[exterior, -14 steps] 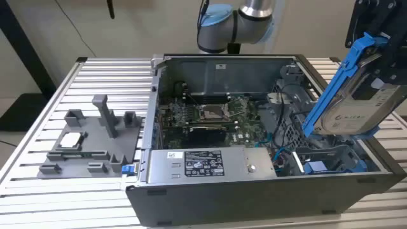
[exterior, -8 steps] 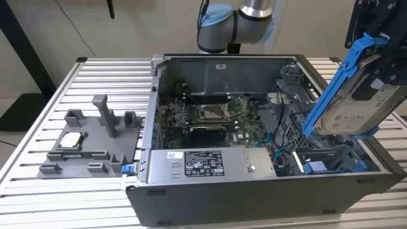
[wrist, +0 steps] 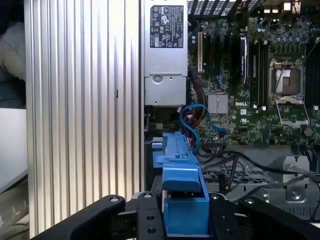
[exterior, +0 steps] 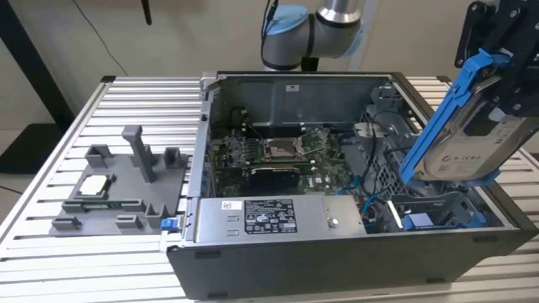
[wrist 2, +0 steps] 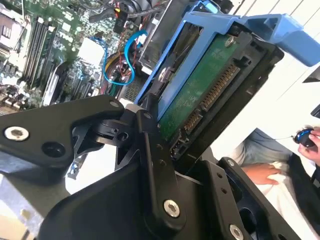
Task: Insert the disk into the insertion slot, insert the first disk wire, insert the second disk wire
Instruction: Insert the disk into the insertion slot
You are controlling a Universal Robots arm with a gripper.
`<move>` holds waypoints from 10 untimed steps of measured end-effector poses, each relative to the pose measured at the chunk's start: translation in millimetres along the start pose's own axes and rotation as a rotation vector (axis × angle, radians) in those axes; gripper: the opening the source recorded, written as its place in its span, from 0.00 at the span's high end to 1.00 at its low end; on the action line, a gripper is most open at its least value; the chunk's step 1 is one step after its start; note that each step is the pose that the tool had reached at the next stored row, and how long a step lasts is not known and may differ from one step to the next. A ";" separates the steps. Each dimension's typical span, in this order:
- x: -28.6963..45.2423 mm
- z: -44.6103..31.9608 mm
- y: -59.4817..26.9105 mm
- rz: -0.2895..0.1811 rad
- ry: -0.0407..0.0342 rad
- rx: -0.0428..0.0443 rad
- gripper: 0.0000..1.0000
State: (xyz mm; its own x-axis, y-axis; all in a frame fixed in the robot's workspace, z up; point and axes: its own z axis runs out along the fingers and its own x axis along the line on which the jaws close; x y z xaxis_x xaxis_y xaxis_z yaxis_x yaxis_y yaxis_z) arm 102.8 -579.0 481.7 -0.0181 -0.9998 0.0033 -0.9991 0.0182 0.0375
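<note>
Pincer [exterior: 501,95] clamped on disk [exterior: 470,148]; disk tilted, in the air just above slot [exterior: 433,211], at the exterior view's right of open case [exterior: 337,265]; case on ribbed worktop [exterior: 50,252].

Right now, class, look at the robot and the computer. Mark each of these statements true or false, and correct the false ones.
1. The hand grips the disk. True.
2. The disk sits in the slot. False: it hangs tilted above the slot, outside it.
3. The case is open, with the board showing. True.
4. The grey plate lies inside the case. False: it lies on the table, at the exterior view's left of the case.
</note>
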 end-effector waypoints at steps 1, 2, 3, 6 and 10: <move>0.0 0.7 0.0 0.000 0.0000 0.0004 0.67; 0.0 1.5 -0.1 0.000 0.0000 0.0008 0.67; 0.0 2.1 -0.1 0.000 0.0000 0.0012 0.67; 0.0 4.0 -0.1 0.000 0.0000 0.0023 0.67; 0.0 6.5 -0.3 0.000 0.0000 0.0037 0.67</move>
State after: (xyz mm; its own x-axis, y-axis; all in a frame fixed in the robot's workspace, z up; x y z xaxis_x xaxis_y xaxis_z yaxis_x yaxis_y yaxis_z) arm 102.9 -579.0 475.3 -0.0181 -0.9998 0.0032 -0.9993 0.0182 0.0338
